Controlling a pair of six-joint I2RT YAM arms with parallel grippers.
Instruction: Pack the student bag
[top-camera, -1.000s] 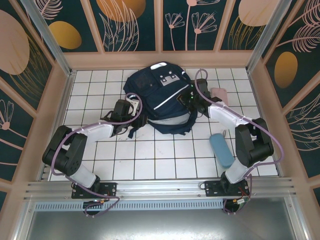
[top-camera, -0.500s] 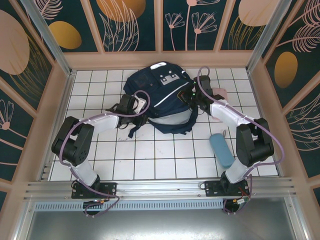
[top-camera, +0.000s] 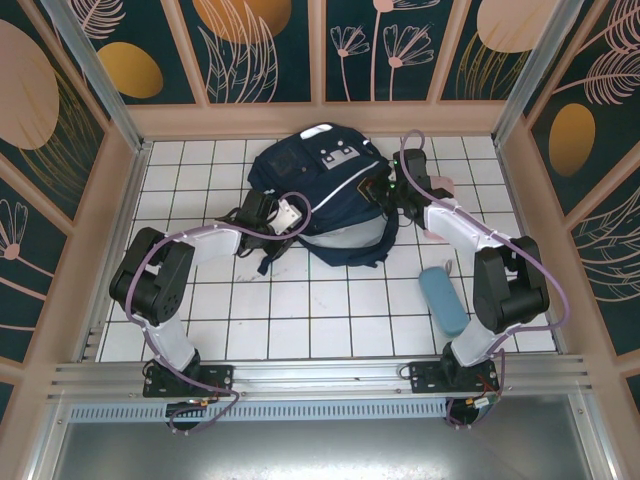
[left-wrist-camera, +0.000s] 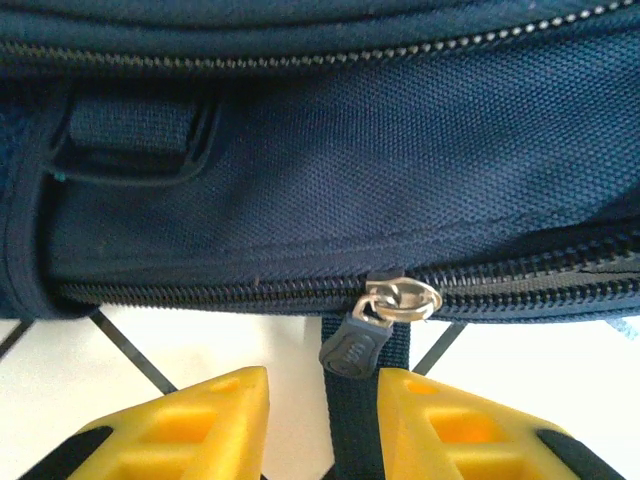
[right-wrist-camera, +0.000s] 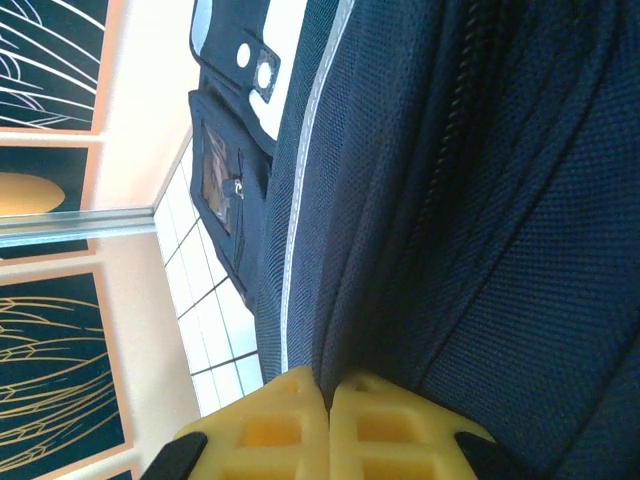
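The left gripper (left-wrist-camera: 322, 388) has moved up to the student bag (top-camera: 318, 212), jaws narrowing yet apart around the zipper pull (left-wrist-camera: 352, 348) (probably a zipping step). The right gripper (right-wrist-camera: 328, 400) has its jaws together.

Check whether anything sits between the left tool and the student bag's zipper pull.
Nothing visible blocks it. In the left wrist view the left tool faces the student bag with its jaws apart, and the zipper pull hangs right at the gap. A navy strap runs through that same gap.
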